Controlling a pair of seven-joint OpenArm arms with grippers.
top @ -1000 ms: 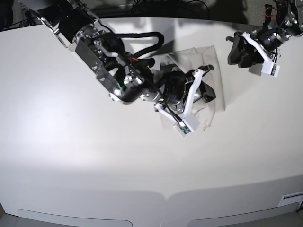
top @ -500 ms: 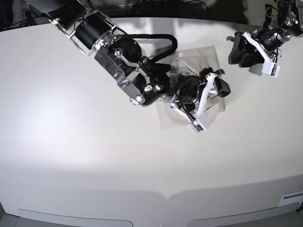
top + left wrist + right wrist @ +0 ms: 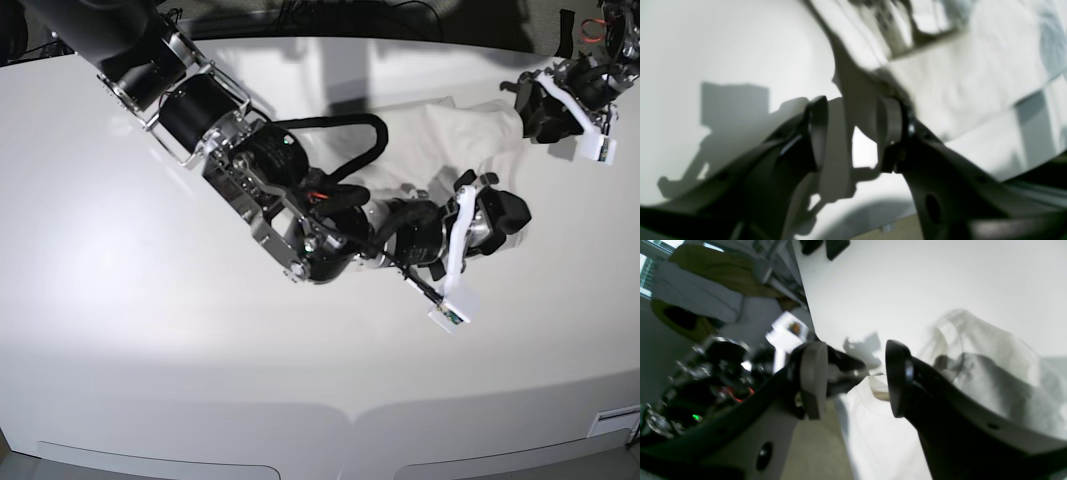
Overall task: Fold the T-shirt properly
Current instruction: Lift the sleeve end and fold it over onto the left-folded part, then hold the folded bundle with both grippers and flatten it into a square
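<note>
Since a second ago the right arm has swung out across the surface toward the base view's right, its tool opening well above the surface, and the T-shirt, then a small folded packet under that tool, now shows as a wider rumpled spread behind the arm; the left tool has drifted a little toward the far right corner. Nearest in the base view is bare white surface. Above it the right tool reaches out level, jaws parted with nothing between them; the right wrist view confirms this, showing the right tool with a clear gap between its pale pad and its dark finger, and only surface and cloth seen through the gap. In that view the T-shirt lies crumpled just beyond the dark finger, apart from it. Behind the right arm, the pale cloth lies on the far part of the surface, partly hidden by the arm's black cable and wrist. Farthest back, at the top right, the left tool hangs near the shirt's right edge. The left wrist view is blurred, but the left tool shows its two fingers standing apart, empty, with the T-shirt lying past them.
</note>
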